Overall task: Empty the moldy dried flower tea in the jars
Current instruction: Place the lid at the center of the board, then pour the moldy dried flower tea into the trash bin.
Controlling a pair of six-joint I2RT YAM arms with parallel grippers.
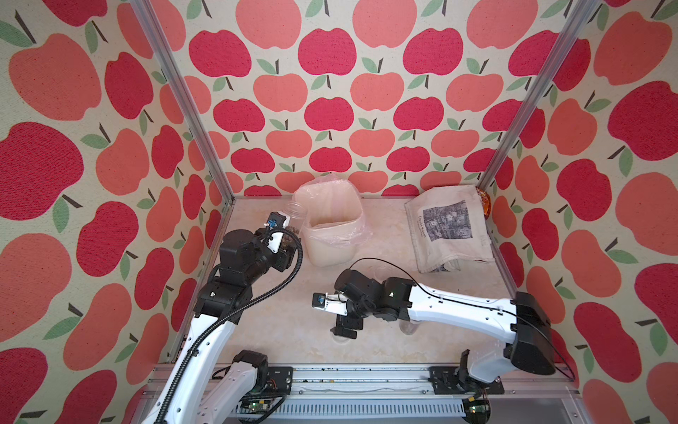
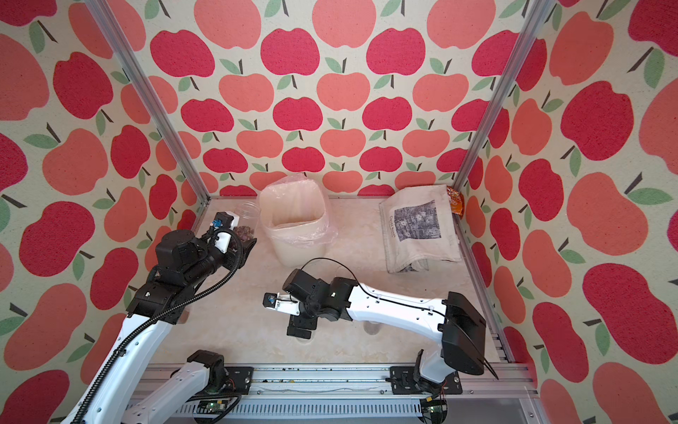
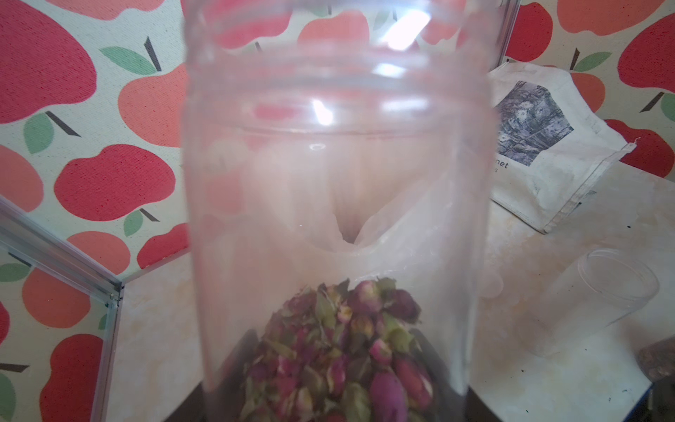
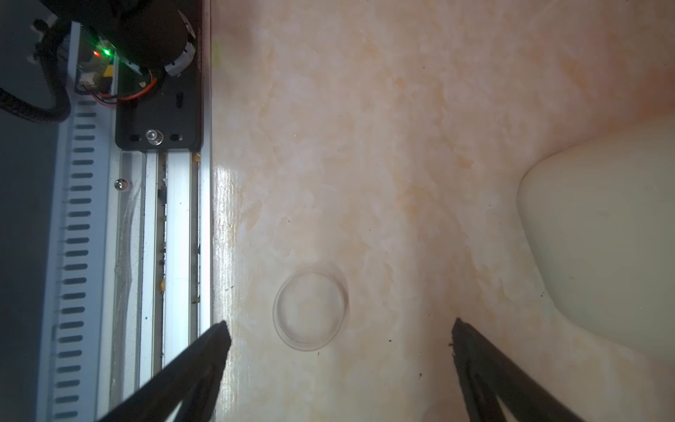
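nearest the front rail, the right gripper (image 4: 340, 326) hangs low over the marbled table (image 4: 401, 146). its jaws are spread wide and hold nothing. a clear round lid (image 4: 310, 310) lies flat on the table just ahead of its fingertips (image 4: 219, 334). a little right of that, a clear jar on the table (image 1: 409, 326) shows partly from under the right arm, and its contents cannot be made out.

further back on the left, the left gripper (image 1: 290, 244) is clamped partway closed around the base end of the held jar (image 1: 293, 216). this jar is tilted with its open mouth pointing away and up. the dried flower tea (image 3: 347, 347), a clump of purple-brown rosebuds with green bits, sits at the gripped end inside it.

the held jar is just left of the cream bin (image 1: 330, 249), which has a plastic liner (image 1: 352, 235). whether they touch is unclear. at the far right a printed tote bag (image 1: 447, 227) leans in the corner, with an orange packet (image 1: 484, 202) behind it.
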